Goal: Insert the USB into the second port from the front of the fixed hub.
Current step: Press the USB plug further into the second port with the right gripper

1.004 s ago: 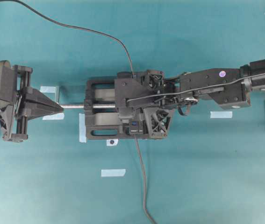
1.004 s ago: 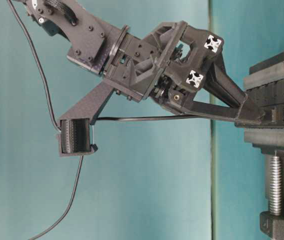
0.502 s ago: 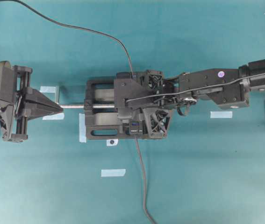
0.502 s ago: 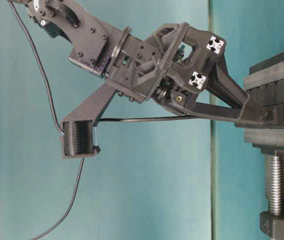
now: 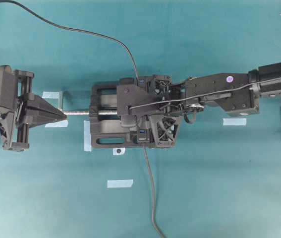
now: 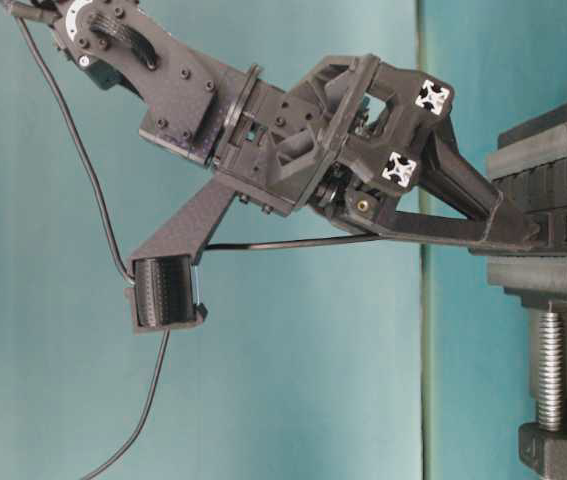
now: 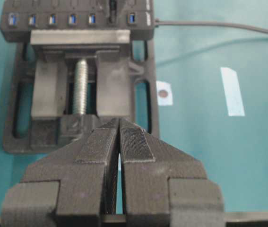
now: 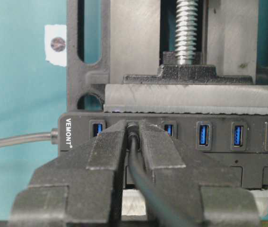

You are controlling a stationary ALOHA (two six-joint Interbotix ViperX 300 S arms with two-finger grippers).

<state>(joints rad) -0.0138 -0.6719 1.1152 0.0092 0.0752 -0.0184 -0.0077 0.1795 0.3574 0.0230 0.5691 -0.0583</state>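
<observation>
Left black 3D-printed tool (image 7: 119, 142) parked at the left, pointing level, ribbed fingers (image 7: 136, 144) pressed together, nothing held. Right black tool (image 8: 133, 135) extended, pitched down, fingers (image 8: 106, 146) pinching a thin dark cable end.

fixed hub (image 8: 171, 142) clamped in vise (image 8: 124, 56), USB (image 8: 132, 130) at hub

The USB (image 8: 133, 130), a small black plug on a thin dark cable, sits pinched between the right gripper (image 8: 133, 137) fingertips, its tip at the fixed hub (image 8: 247, 163). That long black strip with blue slots lies crosswise directly ahead of the gripper, one slot showing left of the fingers, several right.
</observation>
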